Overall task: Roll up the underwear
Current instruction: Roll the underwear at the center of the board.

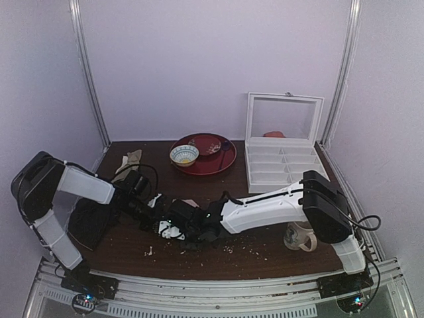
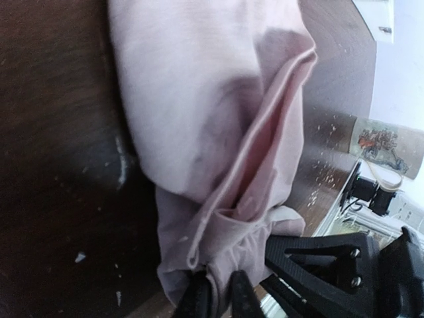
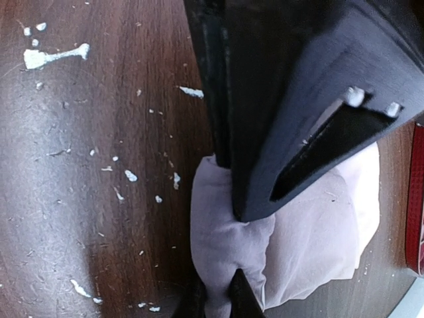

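- There is one underwear [image 2: 205, 99]. It is pale pink and bunched up in a soft lump on the dark table [image 1: 265, 252], near the middle of the near side.
- There are two arms. They reach in from both sides and meet at the underwear.
- The left gripper [image 2: 217, 293] is pinched on one end of the underwear. Pink cloth sits between its two fingers.
- The right gripper [image 3: 217, 299] is pinched on the underwear too. A fold of the pink cloth is squeezed between its two fingers.
- The two grippers are very close, just beside each other. Each wrist camera sees the other gripper as a big black shape.
- There is one mug [image 1: 295, 237]. It stands near the right arm, apart from the underwear.
- There is one red plate [image 1: 222, 159] at the back of the table. Two small bowls sit on it.
- There is one clear box [image 1: 281, 165] to the right of the plate. Its lid stands up.
- There is one black cloth [image 1: 86, 222] on the left, under the left arm.
- There is one beige cloth [image 1: 129, 161] behind it, near the back left.
- Lots of little white crumbs [image 3: 53, 56] lie on the wood. There are too many to count.
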Tool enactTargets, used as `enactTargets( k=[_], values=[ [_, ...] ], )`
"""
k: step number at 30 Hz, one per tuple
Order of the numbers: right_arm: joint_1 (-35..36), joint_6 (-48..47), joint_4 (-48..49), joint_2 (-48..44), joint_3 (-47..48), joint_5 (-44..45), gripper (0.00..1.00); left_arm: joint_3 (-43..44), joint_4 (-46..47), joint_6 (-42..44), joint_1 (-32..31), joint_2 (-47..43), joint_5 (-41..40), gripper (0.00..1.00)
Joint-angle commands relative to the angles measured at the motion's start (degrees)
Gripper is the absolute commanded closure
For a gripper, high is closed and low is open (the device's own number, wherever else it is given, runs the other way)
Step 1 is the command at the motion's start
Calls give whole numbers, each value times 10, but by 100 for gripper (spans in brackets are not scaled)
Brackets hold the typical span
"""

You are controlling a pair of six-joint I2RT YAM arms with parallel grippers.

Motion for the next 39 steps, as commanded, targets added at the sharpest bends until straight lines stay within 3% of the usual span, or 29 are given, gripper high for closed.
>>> enactTargets(
  k=[1,7,21,28,39],
  values=[
    [-2,9,-55,4,10,-94,100,-16,10,-24,14,-22,4,77],
    [-15,17,-112,12,52,-167,100,-39,15,-37,59,-66,12,69],
    [-42,35,-239,83,181,-305,100,-68,22,-47,83,-77,12,70],
    [-56,40,-270,120,232,-359,100,-79,-7,-42,82,-99,-16,79],
    [-71,37,-333,185,336,-437,100,-81,-3,-35,78,-73,-13,85]
  ],
)
